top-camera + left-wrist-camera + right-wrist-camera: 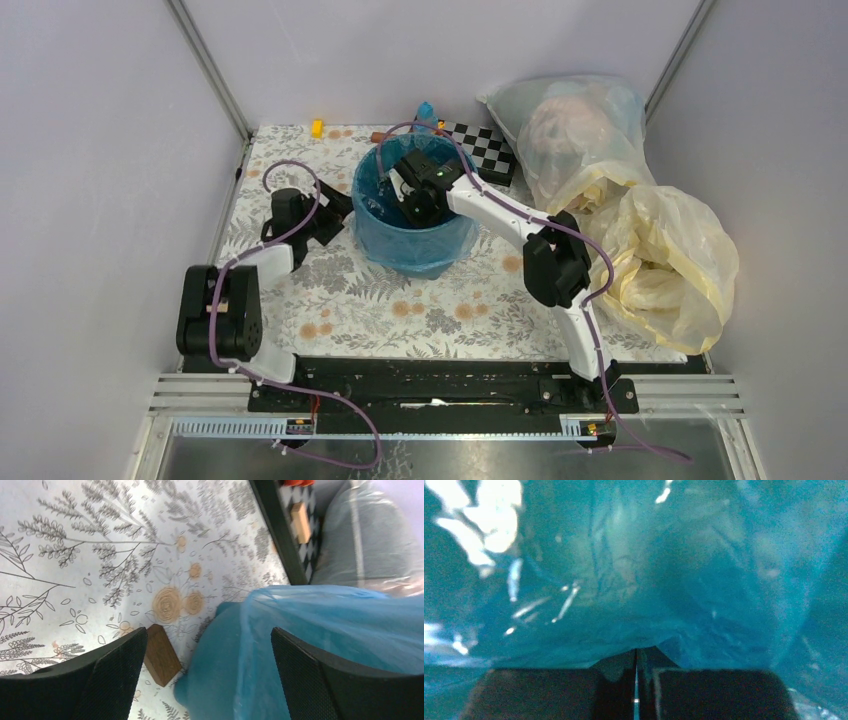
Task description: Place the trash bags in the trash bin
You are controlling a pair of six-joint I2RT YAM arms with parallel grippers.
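Note:
The teal trash bin stands mid-table. The thin blue trash bag lines it and folds over its rim. My right gripper reaches down inside the bin. In the right wrist view its fingers are shut against crinkled blue bag film; I cannot tell if film is pinched. My left gripper is open at the bin's left side. In the left wrist view its fingers straddle the bin wall and the bag's overhang without touching.
A brown wooden block lies by the bin's base near my left finger. A large clear stuffed bag and pale-yellow bags fill the right side. A checkerboard and a small yellow block lie at the back.

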